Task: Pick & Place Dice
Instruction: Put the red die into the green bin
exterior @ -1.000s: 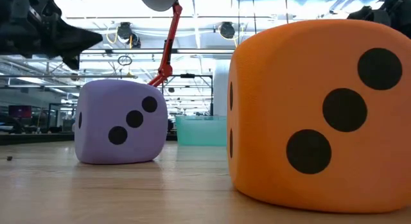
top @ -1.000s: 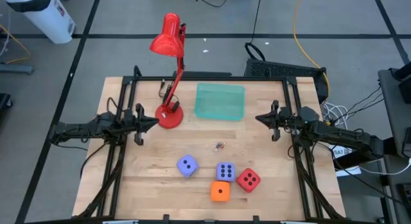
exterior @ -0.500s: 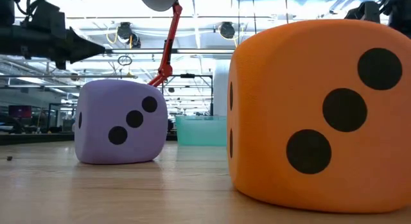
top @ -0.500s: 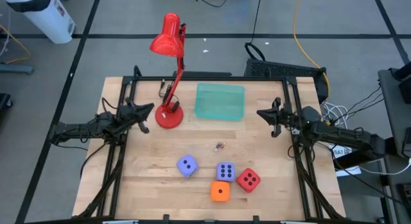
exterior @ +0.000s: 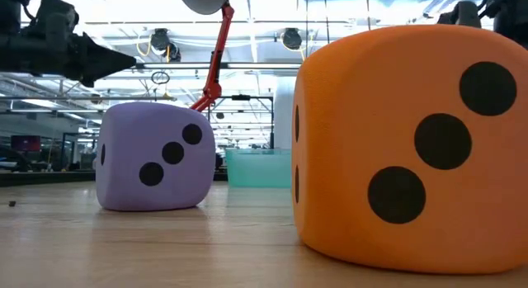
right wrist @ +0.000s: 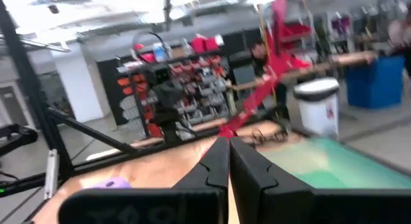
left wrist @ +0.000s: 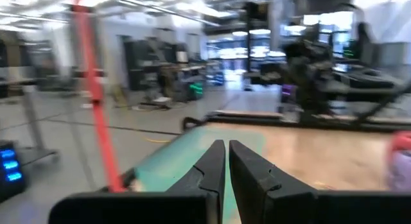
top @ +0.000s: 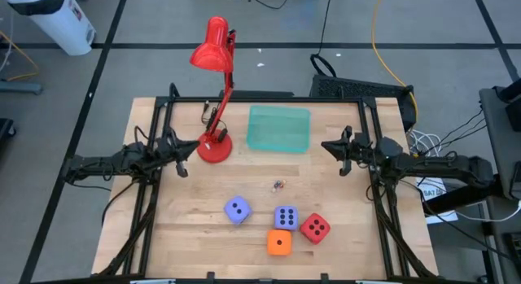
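Four dice rest on their bottom faces on the wooden table toward its near edge: a lavender die (top: pixel 237 209) (exterior: pixel 154 156), a second lavender die (top: pixel 286 218), an orange die (top: pixel 279 242) (exterior: pixel 412 144) and a red die (top: pixel 315 228). My left gripper (top: pixel 189 148) (left wrist: pixel 227 153) hovers shut at the table's left, next to the lamp's base and well above the dice. My right gripper (top: pixel 325 146) (right wrist: pixel 225 153) hovers shut at the table's right. Both point toward the table's middle, and neither holds anything.
A red desk lamp stands on its round base (top: pixel 215 146) at the far left, its head (top: pixel 212 48) leaning past the far edge. A teal tray (top: pixel 279 128) lies at the far middle. A tiny dark scrap (top: pixel 278 185) lies mid-table. Black frame rails (top: pixel 151 211) run along both sides.
My left gripper has swung a little toward the table's far edge. My right arm has swung a little, and its gripper has tipped slightly upward. Both grippers have stayed shut. The dice have not moved.
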`<state>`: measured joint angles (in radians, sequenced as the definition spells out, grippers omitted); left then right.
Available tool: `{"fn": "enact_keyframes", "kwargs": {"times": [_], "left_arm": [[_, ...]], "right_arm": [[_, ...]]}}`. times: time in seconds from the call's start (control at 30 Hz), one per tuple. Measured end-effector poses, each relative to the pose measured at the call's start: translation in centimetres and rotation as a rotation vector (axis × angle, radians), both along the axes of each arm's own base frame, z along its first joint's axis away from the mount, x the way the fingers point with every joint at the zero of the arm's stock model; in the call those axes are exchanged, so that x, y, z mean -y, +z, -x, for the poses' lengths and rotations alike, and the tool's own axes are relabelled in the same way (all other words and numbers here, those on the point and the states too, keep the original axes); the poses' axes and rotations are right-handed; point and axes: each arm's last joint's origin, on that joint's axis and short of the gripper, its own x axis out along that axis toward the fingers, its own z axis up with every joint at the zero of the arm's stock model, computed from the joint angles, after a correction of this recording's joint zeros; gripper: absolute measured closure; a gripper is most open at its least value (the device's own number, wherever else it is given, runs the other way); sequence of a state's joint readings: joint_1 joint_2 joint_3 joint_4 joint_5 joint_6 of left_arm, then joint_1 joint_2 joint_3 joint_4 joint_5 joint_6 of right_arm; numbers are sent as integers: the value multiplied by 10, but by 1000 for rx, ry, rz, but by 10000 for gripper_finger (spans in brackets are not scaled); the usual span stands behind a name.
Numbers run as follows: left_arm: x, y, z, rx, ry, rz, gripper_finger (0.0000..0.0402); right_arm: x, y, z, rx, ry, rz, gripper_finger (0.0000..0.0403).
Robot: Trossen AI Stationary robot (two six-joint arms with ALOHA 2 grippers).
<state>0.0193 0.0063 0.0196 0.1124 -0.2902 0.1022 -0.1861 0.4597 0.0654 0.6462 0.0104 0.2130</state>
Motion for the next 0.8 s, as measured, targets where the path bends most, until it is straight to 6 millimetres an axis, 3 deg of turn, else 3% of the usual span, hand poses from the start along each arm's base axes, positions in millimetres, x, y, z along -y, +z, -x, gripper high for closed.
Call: {"fn": "enact_keyframes", "kwargs": {"times": [0.23,0.43,0.63,0.8], "left_arm": [[2,1,-1,12,-78,-9,371],[-7,-5,-6,-40,64,79,380],[-5,-11,-17,-115,-153,124,392],[-6,-12,-23,-126,-159,126,398]], "right_arm": [[-13,8,-5,74,43,137,399],[-18,9,-8,91,70,168,399],[-22,7,-11,74,93,208,399],[-26,3,-14,34,112,276,399]]}}
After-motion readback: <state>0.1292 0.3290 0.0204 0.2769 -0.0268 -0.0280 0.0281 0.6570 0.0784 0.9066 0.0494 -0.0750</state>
